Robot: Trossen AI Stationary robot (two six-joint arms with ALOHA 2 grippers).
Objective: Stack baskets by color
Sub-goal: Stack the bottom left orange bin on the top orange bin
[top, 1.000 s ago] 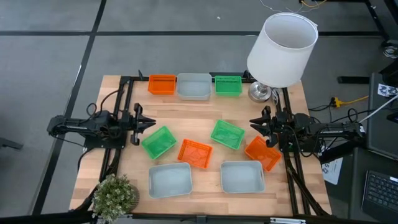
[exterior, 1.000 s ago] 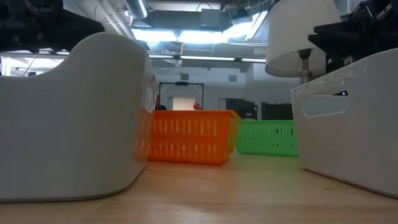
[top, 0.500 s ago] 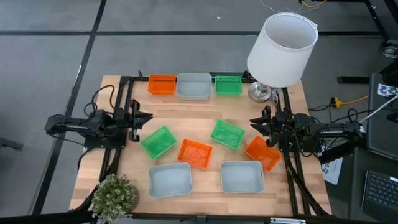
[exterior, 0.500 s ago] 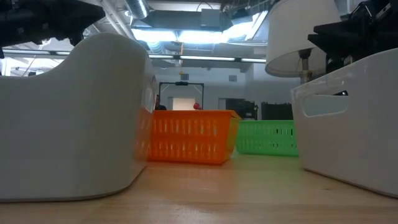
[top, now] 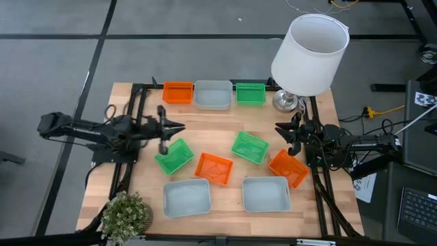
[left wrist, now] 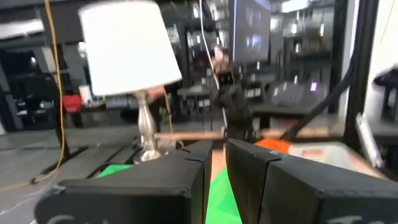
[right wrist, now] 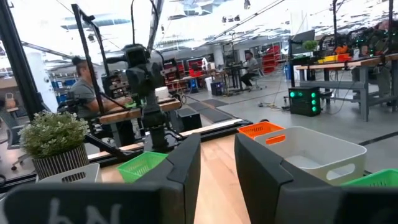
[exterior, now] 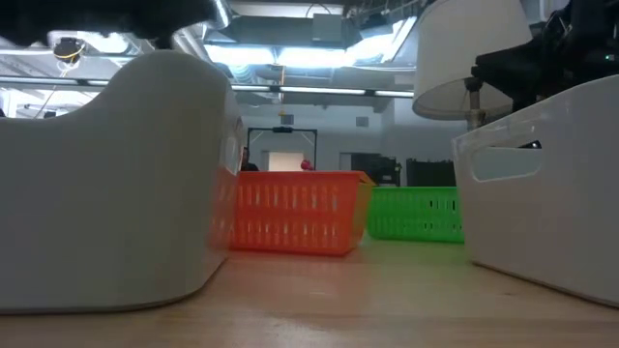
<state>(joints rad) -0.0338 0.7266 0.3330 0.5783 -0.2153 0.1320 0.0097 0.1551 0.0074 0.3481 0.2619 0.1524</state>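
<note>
Three baskets stand in a row at the far edge: orange [top: 178, 92], pale grey [top: 212, 94], green [top: 250, 93]. Loose on the wood lie a green one [top: 174, 156], an orange one [top: 214, 168], another green [top: 249, 147], another orange [top: 288, 168], and two grey ones [top: 186, 197] [top: 265, 194] by the near edge. My left gripper [top: 179, 128] hovers just beyond the far side of the left green basket, its fingers [left wrist: 216, 146] narrowly open and holding nothing. My right gripper [top: 278, 131] waits open at the table's right side, above the right orange basket's far corner.
A lamp with a big white shade [top: 311, 53] stands at the far right corner. A small potted plant [top: 126, 213] sits at the near left corner. Black frame rails [top: 136, 109] run along both sides. Bare wood lies between the far row and the loose baskets.
My left gripper has risen and reached out toward the table's right, from the left rail to a spot above the far side of the left green basket, rolling a little. My right gripper has turned slightly in place. No basket has moved.
</note>
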